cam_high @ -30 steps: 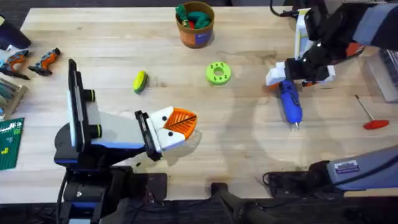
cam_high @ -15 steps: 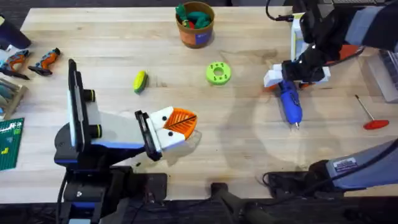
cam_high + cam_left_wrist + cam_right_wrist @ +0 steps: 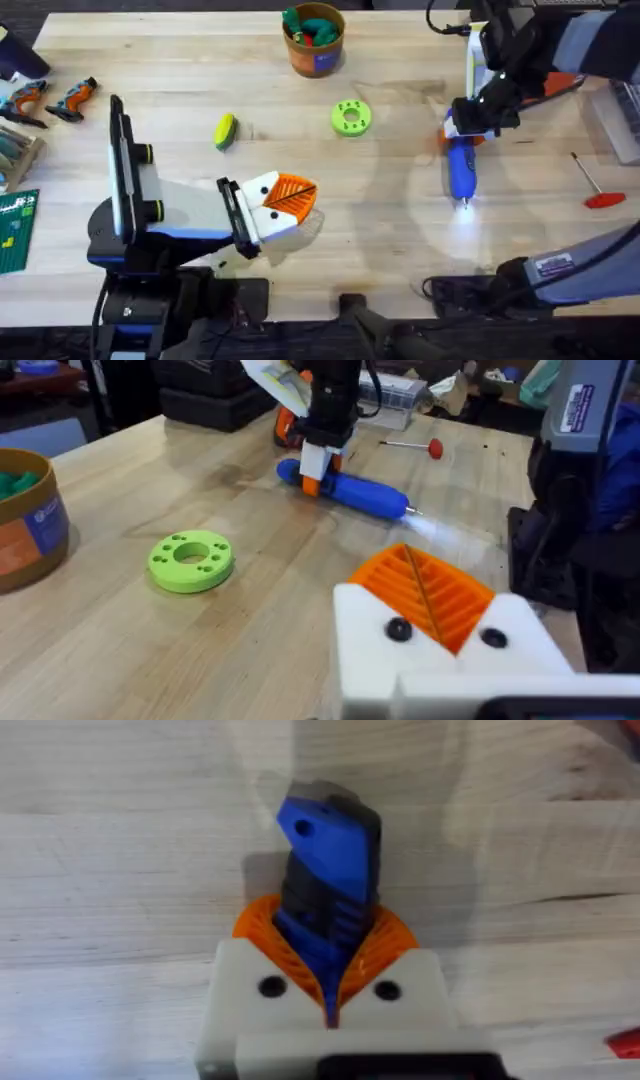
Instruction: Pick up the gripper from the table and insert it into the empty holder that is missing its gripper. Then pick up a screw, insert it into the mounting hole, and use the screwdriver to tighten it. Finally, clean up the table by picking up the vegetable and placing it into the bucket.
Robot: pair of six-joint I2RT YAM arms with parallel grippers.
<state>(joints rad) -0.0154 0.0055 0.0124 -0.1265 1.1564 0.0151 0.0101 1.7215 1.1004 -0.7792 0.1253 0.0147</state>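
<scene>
A: Screwdriver [image 3: 461,170] lay on the table's [image 3: 400,230] right side; we saw the right gripper [image 3: 470,125] clamped on it.
B: Left gripper [image 3: 290,200]: pads together, we noted.

Table [image 3: 400,250]: light wood planks, visible grain, taking up most of the overhead view. Bright light patch on the wood at about 4 o'clock, fainter curved shadows around it. Dark strip of floor beyond the far edge at 12 o'clock. Green mat [image 3: 18,232] at the 9 o'clock edge. Clear bin [image 3: 625,118] at the 3 o'clock edge. Left wrist view: cluttered room behind the table, black cases [image 3: 205,398] on the far side, blue chair back [image 3: 45,438] nearby.
</scene>
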